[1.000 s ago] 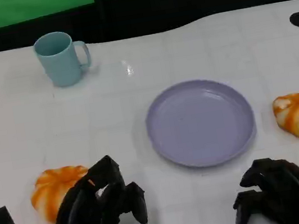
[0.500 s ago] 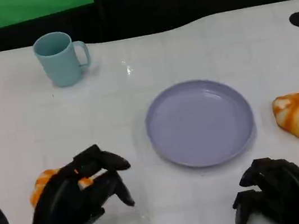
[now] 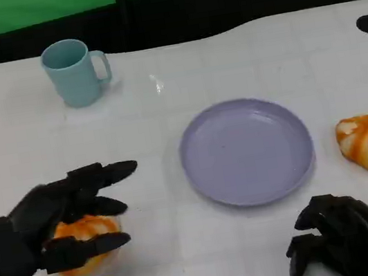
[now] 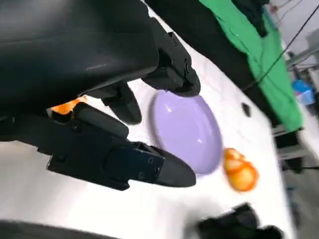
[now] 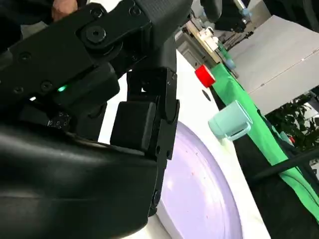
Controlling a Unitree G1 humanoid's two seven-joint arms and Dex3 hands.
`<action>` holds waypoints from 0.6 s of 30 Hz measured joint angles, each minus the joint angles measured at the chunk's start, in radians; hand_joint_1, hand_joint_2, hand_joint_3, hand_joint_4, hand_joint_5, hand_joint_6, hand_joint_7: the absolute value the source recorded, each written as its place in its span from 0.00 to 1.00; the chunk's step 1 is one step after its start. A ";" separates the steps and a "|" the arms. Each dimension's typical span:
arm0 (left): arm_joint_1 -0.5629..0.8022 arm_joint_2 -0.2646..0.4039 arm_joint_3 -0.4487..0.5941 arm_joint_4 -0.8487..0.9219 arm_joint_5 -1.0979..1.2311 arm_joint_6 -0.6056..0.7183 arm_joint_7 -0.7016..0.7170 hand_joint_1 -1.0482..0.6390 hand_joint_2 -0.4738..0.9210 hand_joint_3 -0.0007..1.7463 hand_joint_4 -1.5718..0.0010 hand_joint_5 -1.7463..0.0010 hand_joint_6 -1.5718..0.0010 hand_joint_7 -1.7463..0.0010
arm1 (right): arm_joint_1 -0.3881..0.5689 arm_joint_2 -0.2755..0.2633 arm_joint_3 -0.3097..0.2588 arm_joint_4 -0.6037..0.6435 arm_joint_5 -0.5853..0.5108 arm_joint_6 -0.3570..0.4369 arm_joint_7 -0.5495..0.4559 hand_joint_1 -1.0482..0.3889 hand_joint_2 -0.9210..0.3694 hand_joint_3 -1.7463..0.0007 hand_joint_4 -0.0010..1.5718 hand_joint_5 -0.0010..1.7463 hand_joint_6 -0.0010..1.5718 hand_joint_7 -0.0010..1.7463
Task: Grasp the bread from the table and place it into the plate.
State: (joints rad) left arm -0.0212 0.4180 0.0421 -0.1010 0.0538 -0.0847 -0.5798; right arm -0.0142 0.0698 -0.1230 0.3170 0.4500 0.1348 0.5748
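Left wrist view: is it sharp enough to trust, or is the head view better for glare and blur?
Left wrist view: the black left hand looms close and soft, the round lavender plate and far orange-and-white bread roll look smeared. Head view: sharper, even light, a small glare spot on the white table near the light blue mug.

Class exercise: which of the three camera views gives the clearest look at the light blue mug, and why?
The head view: the mug stands whole and unblocked on the table, handle toward the plate side. The right wrist view shows it small and tilted behind the right hand.
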 measured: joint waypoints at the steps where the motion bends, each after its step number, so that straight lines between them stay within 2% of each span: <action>1: 0.001 0.015 -0.007 -0.018 0.042 -0.003 0.016 0.18 1.00 0.04 0.84 0.86 0.82 1.00 | 0.000 0.000 0.000 0.000 0.000 0.000 0.000 0.02 0.15 1.00 0.98 0.45 1.00 0.21; 4: 0.009 0.063 -0.035 -0.082 0.166 0.014 0.040 0.19 1.00 0.03 0.82 0.91 0.83 1.00 | 0.000 0.000 0.000 0.002 0.000 -0.002 0.000 0.01 0.15 1.00 0.98 0.45 1.00 0.22; 9: 0.014 0.112 -0.069 -0.174 0.314 0.097 0.043 0.17 1.00 0.04 0.81 0.94 0.85 1.00 | -0.001 0.000 0.000 0.004 0.000 -0.006 0.000 0.01 0.16 1.00 0.98 0.45 1.00 0.22; 13: 0.013 0.173 -0.134 -0.255 0.562 0.165 0.045 0.20 0.99 0.02 0.80 0.95 0.85 1.00 | 0.000 -0.001 0.000 0.004 0.000 -0.006 0.000 0.01 0.15 1.00 0.99 0.45 1.00 0.22; 18: 0.005 0.187 -0.229 -0.272 0.797 0.200 0.050 0.22 0.96 0.00 0.78 0.96 0.84 1.00 | 0.000 -0.002 0.000 0.004 0.000 -0.006 0.000 0.01 0.15 1.00 0.99 0.45 1.00 0.21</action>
State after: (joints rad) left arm -0.0163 0.6048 -0.1865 -0.3727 0.8504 0.1149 -0.5302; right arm -0.0145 0.0675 -0.1233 0.3208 0.4502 0.1287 0.5753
